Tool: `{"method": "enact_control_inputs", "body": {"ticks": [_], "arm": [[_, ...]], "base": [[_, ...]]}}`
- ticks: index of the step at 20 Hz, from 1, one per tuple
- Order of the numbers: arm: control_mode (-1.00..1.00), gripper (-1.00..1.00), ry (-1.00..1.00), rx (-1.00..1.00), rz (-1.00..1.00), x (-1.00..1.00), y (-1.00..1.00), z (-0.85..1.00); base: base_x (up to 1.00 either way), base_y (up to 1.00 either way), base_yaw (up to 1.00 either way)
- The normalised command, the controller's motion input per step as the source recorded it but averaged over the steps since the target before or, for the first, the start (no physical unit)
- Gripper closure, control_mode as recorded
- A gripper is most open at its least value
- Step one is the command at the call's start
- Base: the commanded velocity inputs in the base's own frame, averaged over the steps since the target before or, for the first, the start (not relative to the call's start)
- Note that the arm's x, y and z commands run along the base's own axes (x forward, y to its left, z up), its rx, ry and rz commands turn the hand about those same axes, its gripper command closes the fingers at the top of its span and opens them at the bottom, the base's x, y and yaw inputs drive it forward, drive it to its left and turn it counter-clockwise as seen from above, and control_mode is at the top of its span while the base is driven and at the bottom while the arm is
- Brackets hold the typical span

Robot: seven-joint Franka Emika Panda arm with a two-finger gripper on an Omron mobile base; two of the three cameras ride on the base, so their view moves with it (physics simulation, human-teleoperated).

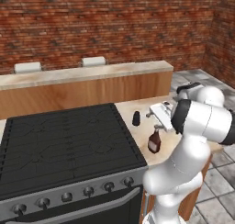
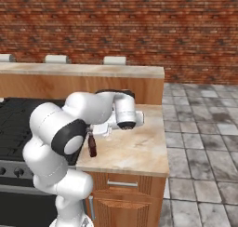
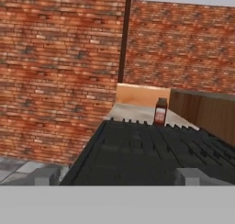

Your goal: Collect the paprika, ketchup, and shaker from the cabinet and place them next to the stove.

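Ketchup (image 1: 154, 142) stands upright on the surface (image 1: 137, 136) beside the stove (image 1: 64, 145), just below the tool (image 1: 158, 112), which hangs with fingers spread wide, gripping nothing. Shaker (image 1: 136, 118) stands upright just beside the tool, nearer the stove. Paprika (image 3: 160, 112) sits beyond the cooktop's far edge.

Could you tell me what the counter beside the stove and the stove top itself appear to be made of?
The counter looks like pale polished stone, mottled beige, on wooden cabinet fronts. The stove top looks like matte black metal, with raised grate bars across it. Both are rendered, so this is only a likelihood.
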Motion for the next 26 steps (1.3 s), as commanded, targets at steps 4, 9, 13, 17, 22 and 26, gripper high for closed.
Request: {"method": "enact_control_inputs", "body": {"ticks": [4,9,13,17,22,26], "arm": [[-1.0,-1.0,0.0,0.0,0.0,-0.4,-0.01,0.69],[-1.0,-1.0,0.0,0.0,0.0,-0.47,0.0,0.71],[-1.0,-1.0,0.0,0.0,0.0,-0.51,0.06,0.71],[-1.0,-1.0,0.01,0.0,0.0,-0.54,0.15,0.66],[-1.0,-1.0,0.01,-0.01,0.0,-0.49,0.32,0.67],[-1.0,-1.0,0.01,-0.04,0.0,-0.39,0.39,0.66]], "base": [[0.0,0.0,0.0],[0.0,0.0,0.0],[0.0,0.0,0.0],[0.0,0.0,0.0],[0.0,0.0,0.0],[0.0,0.0,0.0]]}}
